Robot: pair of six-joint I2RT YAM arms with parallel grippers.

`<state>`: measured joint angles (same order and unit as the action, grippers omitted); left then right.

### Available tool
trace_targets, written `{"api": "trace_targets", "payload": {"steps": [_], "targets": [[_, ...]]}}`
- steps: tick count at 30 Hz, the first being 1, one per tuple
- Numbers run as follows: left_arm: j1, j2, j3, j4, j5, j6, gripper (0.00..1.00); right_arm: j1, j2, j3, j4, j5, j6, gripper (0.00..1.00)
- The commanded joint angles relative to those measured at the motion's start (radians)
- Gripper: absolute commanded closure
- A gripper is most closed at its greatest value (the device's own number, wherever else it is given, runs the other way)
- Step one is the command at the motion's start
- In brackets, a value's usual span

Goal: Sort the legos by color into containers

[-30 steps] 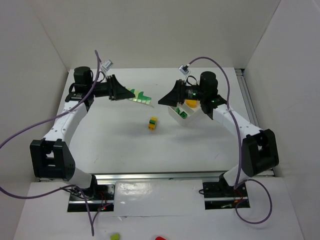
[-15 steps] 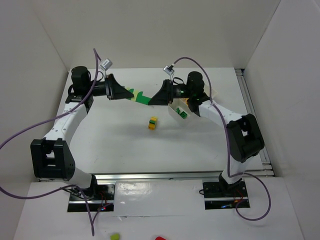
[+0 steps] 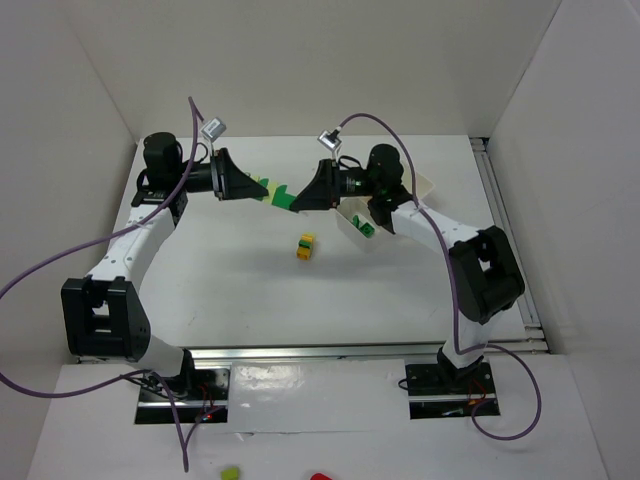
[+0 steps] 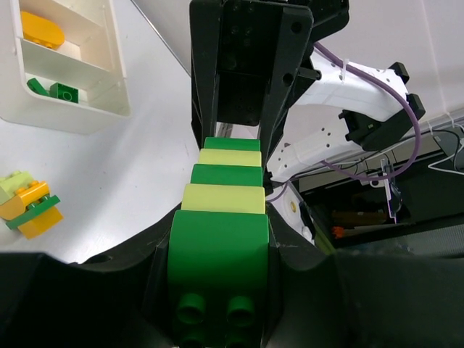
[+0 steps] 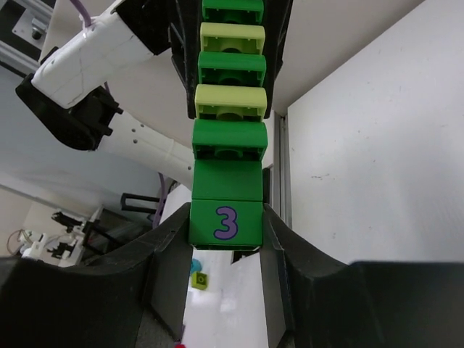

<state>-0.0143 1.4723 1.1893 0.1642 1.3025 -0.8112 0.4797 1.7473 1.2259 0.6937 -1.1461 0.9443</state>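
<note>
- Top external view shows the bar [image 3: 272,192], a row of dark green and pale yellow-green bricks clipped end to end. It is held roughly level above the far middle of the table [image 3: 220,280].
- Left gripper [image 3: 250,186] pinches the bar's left end. Its wrist view shows the nearest brick, dark green with round studs toward the camera, tight between both fingers.
- Right gripper [image 3: 294,200] is clamped on the other end. Its wrist view shows a green brick marked with a purple 3 wedged between the fingers, their inner faces against its sides.
- Between the two grips the colours alternate: green, pale, green, pale, green.
- Small stack [image 3: 305,245] — pale green, orange-yellow, green and yellow pieces — lies alone on the table, nearer the arm bases than the bar and apart from it.
- White divided tray [image 4: 72,119] sits on the table just right of the stack, below the right wrist, skewed to the table's edges.
- One compartment holds a yellow piece [image 4: 40,25]; the next one holds green bricks [image 4: 58,90].
</note>
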Motion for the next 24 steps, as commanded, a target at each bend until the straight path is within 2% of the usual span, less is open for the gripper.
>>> {"api": "trace_targets", "payload": {"steps": [1,5,9,11,13,14,15,16,18,19,20,23,24], "targets": [[0.020,-0.013,0.004,0.032,0.018,0.001,1.00,-0.021,-0.028,-0.029,-0.009,0.020,-0.062,0.78],[0.030,-0.013,0.004,0.032,0.000,0.001,1.00,-0.070,-0.094,-0.115,-0.109,0.072,-0.137,0.82],[0.030,-0.004,0.004,-0.008,-0.020,0.021,1.00,-0.090,-0.137,-0.115,-0.383,0.144,-0.298,0.82],[0.039,-0.004,0.004,-0.021,-0.035,0.021,1.00,-0.090,-0.149,-0.115,-0.414,0.166,-0.329,0.82],[0.039,0.005,0.022,-0.108,-0.072,0.075,1.00,-0.099,-0.149,-0.106,-0.430,0.178,-0.340,0.82],[0.039,0.020,0.041,-0.191,-0.150,0.180,1.00,-0.099,-0.149,-0.097,-0.447,0.192,-0.352,0.82],[0.039,0.029,0.062,-0.319,-0.173,0.214,1.00,-0.099,-0.149,-0.097,-0.460,0.203,-0.352,0.82],[0.039,0.040,0.062,-0.334,-0.187,0.227,1.00,-0.099,-0.149,-0.085,-0.485,0.212,-0.369,0.82],[0.030,0.049,0.050,-0.365,-0.285,0.240,1.00,-0.099,-0.149,-0.085,-0.509,0.236,-0.388,0.82],[0.021,0.059,0.065,-0.473,-0.352,0.269,1.00,-0.099,-0.149,-0.071,-0.549,0.250,-0.404,0.82],[-0.016,0.089,0.099,-0.535,-0.538,0.324,1.00,-0.099,-0.149,-0.059,-0.569,0.276,-0.426,0.82],[-0.082,0.147,0.110,-0.670,-0.805,0.357,1.00,-0.099,-0.160,-0.049,-0.626,0.322,-0.438,0.82],[-0.122,0.169,0.110,-0.684,-0.959,0.368,1.00,-0.099,-0.160,-0.049,-0.638,0.351,-0.450,0.82]]}}
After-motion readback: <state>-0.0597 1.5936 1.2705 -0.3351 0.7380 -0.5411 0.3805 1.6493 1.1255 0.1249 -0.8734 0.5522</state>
